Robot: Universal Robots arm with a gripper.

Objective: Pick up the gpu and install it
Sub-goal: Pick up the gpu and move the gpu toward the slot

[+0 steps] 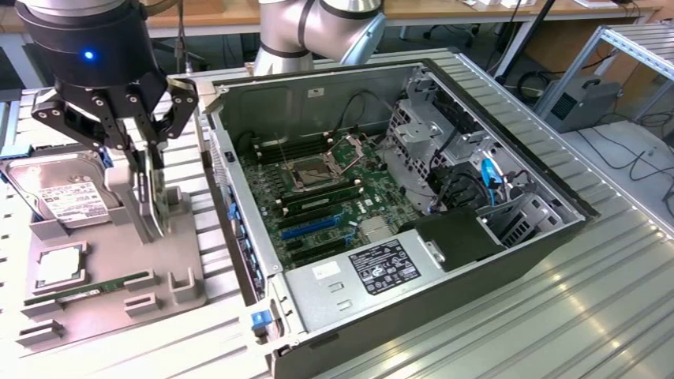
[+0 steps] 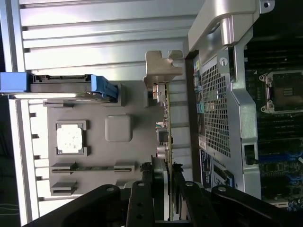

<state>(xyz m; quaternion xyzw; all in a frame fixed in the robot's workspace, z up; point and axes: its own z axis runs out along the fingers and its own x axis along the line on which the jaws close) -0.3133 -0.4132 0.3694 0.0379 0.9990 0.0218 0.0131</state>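
In the exterior view, the tool is hanging from the arm at the exterior view's left, over a grey tray on the ribbed worktop. It is clenching the gpu, with one finger down each face of the card. The gpu is standing on edge at the tray's right side, just beside the open case and apart from it. On the tray left of the gpu, a hard drive is lying at the far end. A square chip is sitting nearer, and a memory stick is lying nearest. Inside the case, the motherboard is showing, with its slots uncovered.

In the wrist view, the gpu is showing edge-on as a thin green board. It is running away from the fingers, which are pressing against it from both sides. Its silver bracket is sitting at the end away from the tool. The card is lying between the case's perforated panel and the tray's flat middle. Whether its lower edge is resting in the tray or hanging just above it cannot be told. The hard drive, in a blue frame, the chip and the memory stick are lying on the tray, across from the case.
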